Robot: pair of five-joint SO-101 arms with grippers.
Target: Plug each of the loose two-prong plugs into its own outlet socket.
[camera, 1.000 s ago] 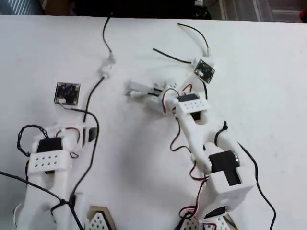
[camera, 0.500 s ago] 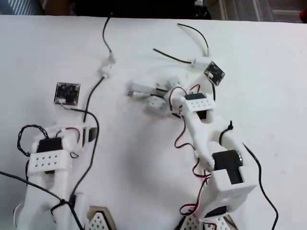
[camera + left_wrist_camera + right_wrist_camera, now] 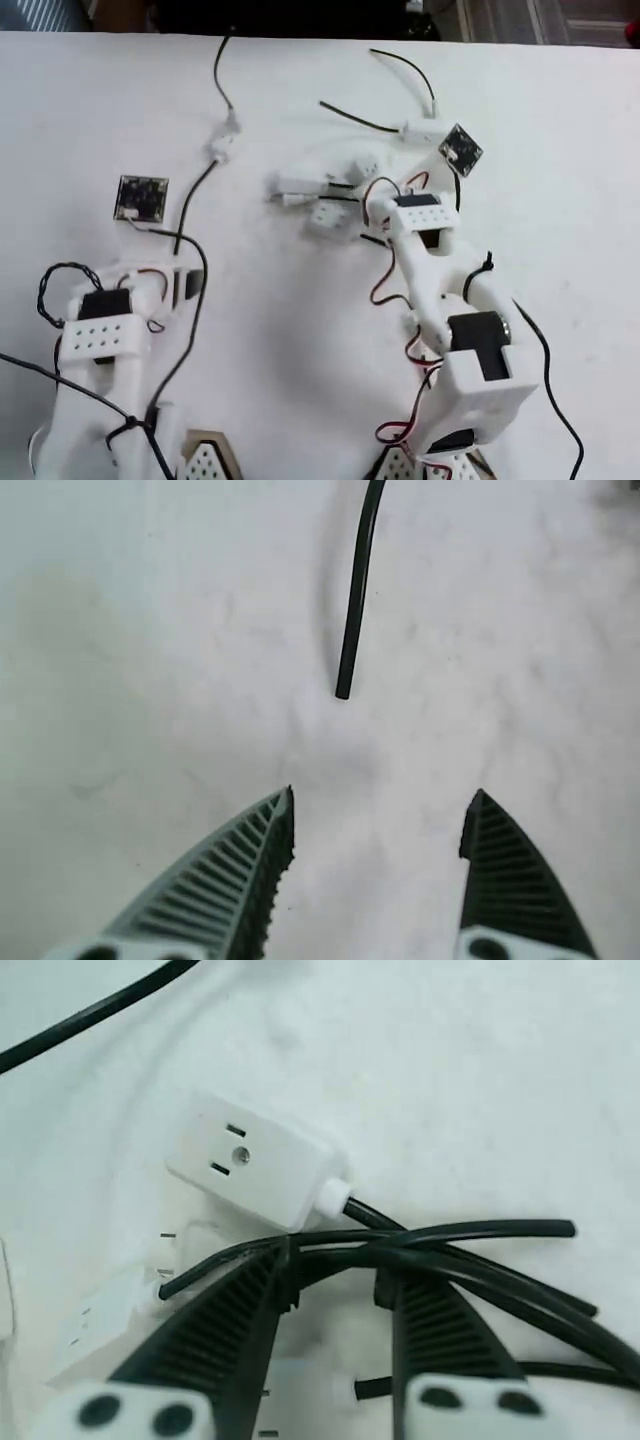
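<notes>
Toward the left end of the matte white surface (image 3: 90, 100), the left hand (image 3: 380, 802) hovers with its ribbed, wedge-shaped fingers spread wide near the blunt cut end of a thin black wire (image 3: 352, 600). A small, dark square board (image 3: 141, 196) lies flat on the side of that arm towards the far edge. Near the middle of the surface, the right hand (image 3: 335, 1275) has its ridged fingers drawn in on a bundle of glossy black cords (image 3: 470, 1235), just beside the boxy white plastic outlet socket (image 3: 250, 1160), whose slotted face shows and whose cord leaves through a round collar.
</notes>
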